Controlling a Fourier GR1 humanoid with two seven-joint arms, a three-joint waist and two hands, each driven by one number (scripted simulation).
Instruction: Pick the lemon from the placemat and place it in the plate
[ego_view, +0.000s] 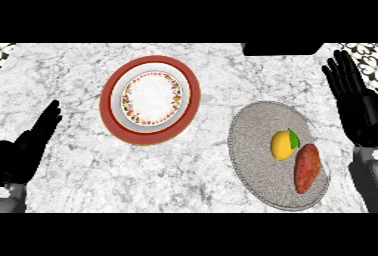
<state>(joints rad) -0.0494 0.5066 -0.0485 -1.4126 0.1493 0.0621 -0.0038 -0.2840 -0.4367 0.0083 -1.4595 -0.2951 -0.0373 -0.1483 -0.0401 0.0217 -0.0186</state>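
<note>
In the head view, the small yellow lemon with a green leaf (283, 144) lay on the round grey woven placemat (255, 125), touching a reddish-brown sweet potato (307, 168) on its right. The right hand (353, 95), fingers straight and holding nothing, stood just right of the mat, clearly the nearer hand, with the lemon to its lower left. The left hand (33, 142) rested open at the left edge, and the red-rimmed white floral plate (150, 99) sat well apart to the lemon's upper left.

Below me the desk (81, 190) is white marble veined with grey. A red-rimmed plate (150, 100) with a flowered inner ring lies directly on it at upper left, and a round grey placemat (255, 130) lies well apart at right.
</note>
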